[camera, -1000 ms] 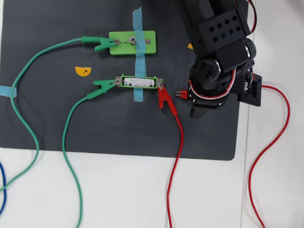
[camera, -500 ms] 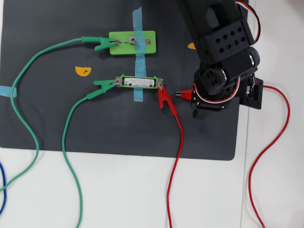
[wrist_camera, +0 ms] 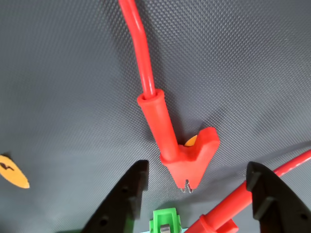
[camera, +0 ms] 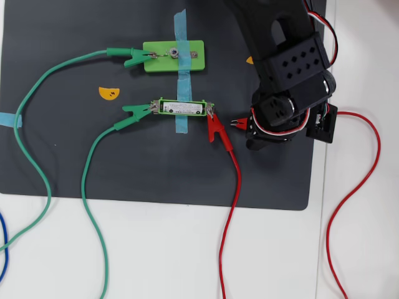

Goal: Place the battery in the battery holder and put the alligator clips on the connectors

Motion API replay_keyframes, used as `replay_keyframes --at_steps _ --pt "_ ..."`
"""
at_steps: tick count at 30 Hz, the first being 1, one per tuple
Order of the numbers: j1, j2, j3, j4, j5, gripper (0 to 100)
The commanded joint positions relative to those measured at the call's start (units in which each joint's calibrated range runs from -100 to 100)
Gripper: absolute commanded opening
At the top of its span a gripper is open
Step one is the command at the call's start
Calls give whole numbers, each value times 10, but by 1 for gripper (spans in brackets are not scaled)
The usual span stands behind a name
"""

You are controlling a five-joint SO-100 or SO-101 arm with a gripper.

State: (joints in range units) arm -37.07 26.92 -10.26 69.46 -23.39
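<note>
In the overhead view the battery [camera: 182, 108] lies in the bright-green battery holder [camera: 161, 108]. A green alligator clip [camera: 136, 111] bites its left connector and a red alligator clip [camera: 216, 129] sits at its right connector [camera: 211, 111]. A second red clip [camera: 239, 123] pokes out from under my gripper [camera: 250, 129], whose fingers the arm hides. In the wrist view my gripper [wrist_camera: 198, 166] is open, and the toothed end of a red clip [wrist_camera: 170, 136] lies between the black fingers [wrist_camera: 124, 199], touching neither. A bright-green plastic end [wrist_camera: 164, 219] shows at the bottom edge.
A wider light-green block [camera: 173, 56] at the top carries another green clip [camera: 133, 57]. Blue tape [camera: 182, 87] crosses both green pieces. Orange stickers [camera: 108, 93] dot the dark mat [camera: 62, 149]. Red and green wires trail onto the white table. Another red clip [wrist_camera: 218, 224] lies at the wrist view's bottom right.
The arm's wrist has shifted and turned slightly above the second red clip. That clip, the holder and the other clips have stayed where they were.
</note>
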Motion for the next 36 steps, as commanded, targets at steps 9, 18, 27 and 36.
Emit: replay_keyframes --at_steps 9,18,27,36 --pt "-7 10 -21 -2 -5 20" --pt "-30 34 -21 -3 -4 20" --pt "-28 34 -48 -4 -5 20" --pt "-29 34 -61 5 -21 20"
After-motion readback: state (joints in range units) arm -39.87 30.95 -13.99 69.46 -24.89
